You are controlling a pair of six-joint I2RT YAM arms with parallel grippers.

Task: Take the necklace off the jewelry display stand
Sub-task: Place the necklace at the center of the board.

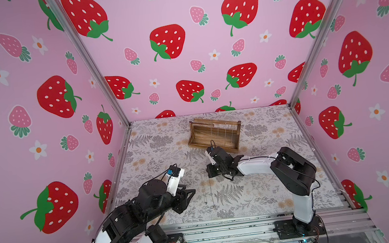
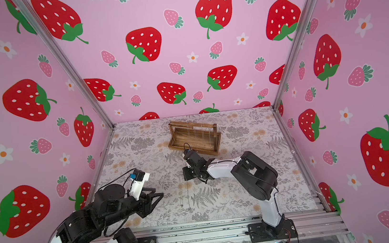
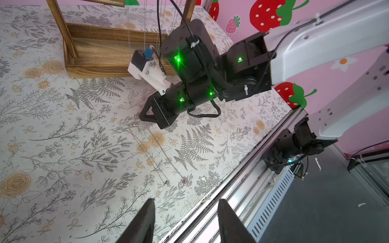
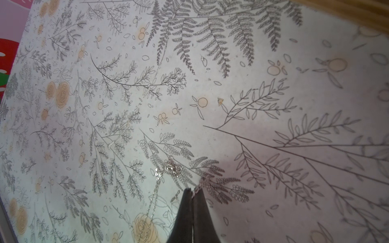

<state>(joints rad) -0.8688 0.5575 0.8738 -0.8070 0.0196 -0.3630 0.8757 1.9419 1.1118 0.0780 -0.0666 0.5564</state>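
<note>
R end effector point(image 4: 192, 192) pinching necklace point(image 4: 197, 186) on mat point(image 4: 252, 105).

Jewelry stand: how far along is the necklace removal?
Done: laid-out chains lie stretched on the mat between the arms, off the stand. In hand: the right hand is shut on the end of a necklace, low at the mat; the left hand is open and empty. Left: release that one; hanging chains remain on the jewelry display stand.

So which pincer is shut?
The right pincer: its jaws are pressed together on a thin chain, while the left pincer stands open and empty.
</note>
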